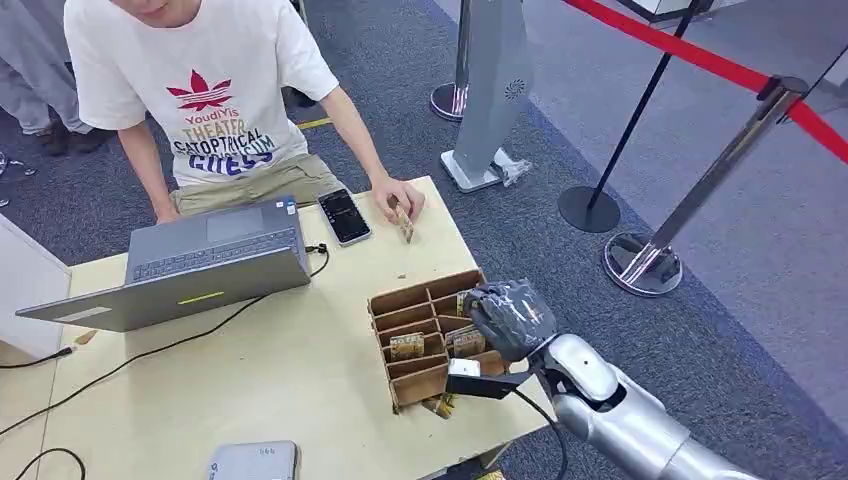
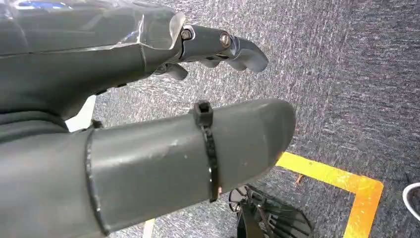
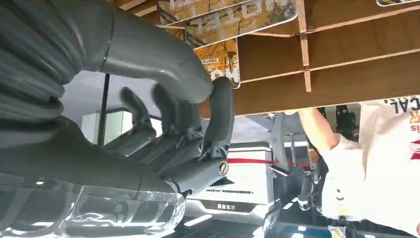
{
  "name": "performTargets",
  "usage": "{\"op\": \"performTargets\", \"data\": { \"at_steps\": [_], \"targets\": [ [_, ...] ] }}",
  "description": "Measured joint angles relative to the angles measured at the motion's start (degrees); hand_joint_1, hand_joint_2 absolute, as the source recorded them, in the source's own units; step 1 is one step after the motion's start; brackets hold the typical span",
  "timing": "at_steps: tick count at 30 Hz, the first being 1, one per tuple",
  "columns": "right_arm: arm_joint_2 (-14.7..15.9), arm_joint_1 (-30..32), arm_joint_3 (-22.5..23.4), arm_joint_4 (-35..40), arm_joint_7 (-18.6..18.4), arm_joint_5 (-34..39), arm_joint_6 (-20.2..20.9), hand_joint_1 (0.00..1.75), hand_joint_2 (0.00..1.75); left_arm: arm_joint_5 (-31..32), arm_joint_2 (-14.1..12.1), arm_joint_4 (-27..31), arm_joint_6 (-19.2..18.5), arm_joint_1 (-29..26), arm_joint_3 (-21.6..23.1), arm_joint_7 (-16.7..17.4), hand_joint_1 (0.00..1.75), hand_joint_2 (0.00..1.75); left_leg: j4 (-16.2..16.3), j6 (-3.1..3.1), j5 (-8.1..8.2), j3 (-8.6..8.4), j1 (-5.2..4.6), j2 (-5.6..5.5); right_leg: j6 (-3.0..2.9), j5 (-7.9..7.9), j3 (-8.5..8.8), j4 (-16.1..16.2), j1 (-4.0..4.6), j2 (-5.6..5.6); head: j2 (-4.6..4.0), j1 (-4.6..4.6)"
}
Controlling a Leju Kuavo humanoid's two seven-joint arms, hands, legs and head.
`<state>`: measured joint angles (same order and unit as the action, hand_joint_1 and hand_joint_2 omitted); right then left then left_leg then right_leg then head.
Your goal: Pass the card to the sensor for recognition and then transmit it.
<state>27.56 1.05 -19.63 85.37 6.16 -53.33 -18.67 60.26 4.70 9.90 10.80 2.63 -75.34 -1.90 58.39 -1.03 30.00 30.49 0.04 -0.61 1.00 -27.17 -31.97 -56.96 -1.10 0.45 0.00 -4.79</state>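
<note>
A brown divided cardboard box point(image 1: 400, 300) stands near the table's right edge with several orange cards point(image 1: 407, 345) upright in its slots. My right hand point(image 1: 505, 315) is curled over the box's right side. In the right wrist view its thumb point(image 3: 163, 64) and a dark finger point(image 3: 222, 111) meet on the corner of one orange card point(image 3: 225, 59) beside the box wall point(image 3: 346, 74). A person across the table holds another card point(image 1: 404, 222) on the tabletop. My left hand point(image 2: 148, 124) hangs over the carpet with its fingers apart, holding nothing.
A grey laptop point(image 1: 200, 265) and a black phone point(image 1: 344, 215) lie at the far side of the table point(image 1: 280, 380), with cables trailing left. A small grey device point(image 1: 255, 462) sits at the near edge. Stanchions point(image 1: 640, 262) with red rope and a grey stand point(image 1: 490, 90) stand to the right.
</note>
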Motion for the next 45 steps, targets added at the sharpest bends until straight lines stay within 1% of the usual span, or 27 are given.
{"op": "performTargets", "data": {
  "at_steps": [2,4,7,10,11,12,14,15,16,18,19,20,22,23,26,27,28,29,33,37,39,40,42,44,45],
  "targets": [
    [-0.2,-0.1,0.0,0.0,0.0,-0.2,0.0,0.66,1.75,-0.1,0.0,0.0,0.0,0.0,0.0,0.0,0.0,0.0,0.0,0.0,0.0,0.0,0.0,0.0,0.0,0.0,0.0,0.0,0.0,0.0,0.0,0.0],
    [-0.5,-0.1,-0.1,0.0,-0.1,-0.3,0.0,0.7,1.75,-0.1,0.0,0.0,0.0,0.0,0.0,0.0,0.0,0.0,0.0,0.0,0.0,0.0,0.0,0.0,0.0,0.0,0.0,0.0,0.0,0.0,0.0,0.0],
    [-0.8,-0.2,-0.2,0.0,-0.1,-0.3,0.0,0.63,1.75,-0.2,0.0,0.0,0.0,0.0,0.0,0.0,0.0,0.0,0.0,0.0,0.0,0.0,0.0,0.0,0.0,0.0,0.0,0.0,0.0,0.0,0.0,0.0],
    [-1.1,-0.4,-0.4,0.4,-0.1,-0.7,0.0,0.68,1.75,-0.3,0.0,0.0,0.0,0.0,0.0,0.0,0.0,0.0,0.0,0.0,0.0,-0.01,0.0,0.0,0.0,0.0,0.0,0.0,0.0,0.0,0.0,0.0],
    [-1.1,-0.4,-0.5,0.5,-0.1,-1.0,0.0,0.63,1.75,-0.3,0.0,0.0,0.0,0.0,0.0,0.0,0.0,0.0,0.0,0.0,0.0,-0.01,0.0,0.0,0.0,0.0,0.0,0.0,0.0,0.0,0.0,0.0],
    [-1.2,-0.4,-0.5,0.7,0.0,-1.0,0.0,0.66,1.75,-0.3,0.0,0.0,0.0,-0.1,0.0,0.0,0.0,0.0,0.0,0.0,0.0,0.0,0.0,0.0,0.0,0.0,0.0,0.0,0.0,0.0,0.0,0.0],
    [-1.2,-0.4,-0.6,1.3,0.0,-1.0,0.0,0.65,1.75,-0.4,0.0,0.0,0.0,-0.1,0.0,0.0,0.0,0.0,0.0,0.0,0.0,0.0,0.0,0.0,0.0,0.0,0.0,0.0,0.0,0.0,0.0,0.0],
    [-1.3,-0.4,-0.7,1.6,0.1,-1.1,0.0,0.72,1.75,-0.5,0.0,0.0,0.0,-0.1,0.0,0.0,0.0,0.0,0.0,0.0,0.0,0.0,0.0,0.0,0.0,0.0,0.0,0.0,0.0,0.0,0.0,0.0],
    [-1.3,-0.4,-0.8,1.9,0.1,-1.1,0.0,0.72,1.75,-0.5,0.0,0.0,0.0,-0.1,0.0,0.0,0.0,0.0,0.0,0.0,0.0,0.0,0.0,0.0,0.0,0.0,0.0,0.0,0.0,0.0,0.0,0.0],
    [-1.3,-0.4,-1.1,2.6,0.3,-1.2,0.0,0.8,1.75,-0.6,0.0,0.0,0.0,-0.1,0.0,0.1,0.0,0.0,0.0,0.0,0.0,0.0,0.0,0.0,0.0,0.0,0.0,0.0,0.0,0.0,0.0,0.0],
    [-1.3,-0.4,-1.2,3.0,0.4,-1.2,0.0,0.8,1.75,-0.6,0.0,0.0,0.0,-0.1,0.0,0.1,0.0,0.0,0.0,0.0,0.0,0.0,0.0,0.0,0.0,0.0,0.0,0.0,0.0,0.0,0.0,0.0],
    [-1.3,-0.4,-1.3,3.2,0.4,-1.2,0.0,0.84,1.75,-0.7,0.0,0.0,0.0,-0.1,-0.1,0.1,0.0,0.0,0.0,0.0,0.0,0.0,0.0,0.0,0.0,0.0,0.0,0.0,0.0,0.0,0.0,0.0],
    [-1.3,-0.4,-1.5,3.6,0.5,-1.2,0.1,0.84,1.75,-0.8,0.0,0.0,0.0,-0.1,-0.2,0.1,0.0,0.0,0.0,0.0,0.0,0.01,0.0,0.0,0.0,0.0,0.0,0.0,0.0,0.0,0.0,0.0],
    [-1.3,-0.5,-1.5,3.7,0.5,-1.2,0.1,0.89,1.75,-0.9,0.0,0.0,0.0,-0.1,-0.3,0.1,0.0,0.0,0.0,0.0,0.0,0.01,0.0,0.0,0.0,0.0,0.0,0.0,0.0,0.0,0.0,0.0],
    [-1.3,-0.7,-1.5,3.9,0.5,-1.2,0.2,0.93,1.75,-1.0,0.0,0.0,0.0,-0.1,-0.3,0.1,0.0,0.0,0.0,0.0,0.0,0.01,0.0,0.0,0.0,0.0,0.0,0.0,0.0,0.0,0.0,0.0],
    [-1.3,-0.8,-1.5,4.0,0.5,-1.2,0.2,0.99,1.75,-1.0,0.0,0.0,0.0,-0.2,-0.4,0.1,0.0,0.0,0.0,0.0,0.0,0.01,0.0,0.0,0.0,0.0,0.0,0.0,0.0,0.0,0.0,0.0],
    [-1.3,-0.9,-1.6,4.0,0.5,-1.2,0.2,0.99,1.75,-1.0,0.0,0.0,0.0,-0.2,-0.4,0.1,0.0,0.0,0.0,0.0,0.0,0.01,0.0,0.0,0.0,0.0,0.0,0.0,0.0,0.0,0.0,0.0],
    [-1.3,-1.0,-1.6,4.0,0.5,-1.2,0.2,1.03,1.75,-1.0,0.0,0.0,0.0,-0.2,-0.4,0.1,0.0,0.0,0.0,0.0,0.0,0.0,0.0,0.0,0.0,0.0,0.0,0.0,0.0,0.0,0.0,0.0],
    [-1.3,-1.6,-1.8,4.0,0.6,-0.9,0.8,0.93,1.75,-1.0,0.0,0.0,0.0,-0.2,-0.4,0.1,0.0,0.0,0.0,0.0,0.0,0.0,0.0,0.0,0.0,0.0,0.0,0.0,0.0,0.0,0.0,0.0],
    [-1.3,-2.0,-1.8,4.0,0.6,0.0,1.3,0.99,1.75,-1.0,0.0,0.0,0.0,-0.2,-0.4,0.1,0.0,0.0,0.0,0.0,0.0,0.0,0.0,0.0,0.0,0.0,0.0,0.0,0.0,0.0,0.0,0.0],
    [-1.3,-2.0,-1.8,4.0,0.5,0.1,1.5,0.82,1.75,-0.9,0.0,0.0,0.0,-0.2,-0.4,0.1,0.0,0.0,0.0,0.0,0.0,0.0,0.0,0.0,0.0,0.0,0.0,0.0,0.0,0.0,0.0,0.0],
    [-1.3,-2.0,-1.8,3.9,0.4,0.2,1.7,0.82,1.75,-0.9,0.0,0.0,0.0,-0.2,-0.4,0.1,0.0,0.0,0.0,0.0,0.0,0.0,0.0,0.0,0.0,0.0,0.0,0.0,0.0,0.0,0.0,0.0],
    [-1.2,-2.0,-1.8,3.7,0.1,0.4,1.8,0.89,1.75,-0.8,0.0,0.0,0.0,-0.2,-0.4,0.1,0.0,0.0,0.0,0.0,0.0,0.0,0.0,0.0,0.0,0.0,0.0,0.0,0.0,0.0,0.0,0.0],
    [-1.0,-2.0,-1.8,3.5,-0.2,0.9,1.8,0.87,1.75,-0.7,0.0,0.0,0.0,-0.2,-0.4,0.2,0.0,0.0,0.0,0.0,0.0,0.0,0.0,0.0,0.0,0.0,0.0,0.0,0.0,0.0,0.0,0.0],
    [-0.9,-2.0,-1.7,3.3,-0.2,0.9,1.8,1.2,1.75,-0.7,0.0,0.0,0.0,-0.2,-0.4,0.5,0.0,0.0,0.0,0.0,0.0,0.0,0.0,0.0,0.0,0.0,0.0,0.0,0.0,0.0,0.0,-0.02]
  ]
}}
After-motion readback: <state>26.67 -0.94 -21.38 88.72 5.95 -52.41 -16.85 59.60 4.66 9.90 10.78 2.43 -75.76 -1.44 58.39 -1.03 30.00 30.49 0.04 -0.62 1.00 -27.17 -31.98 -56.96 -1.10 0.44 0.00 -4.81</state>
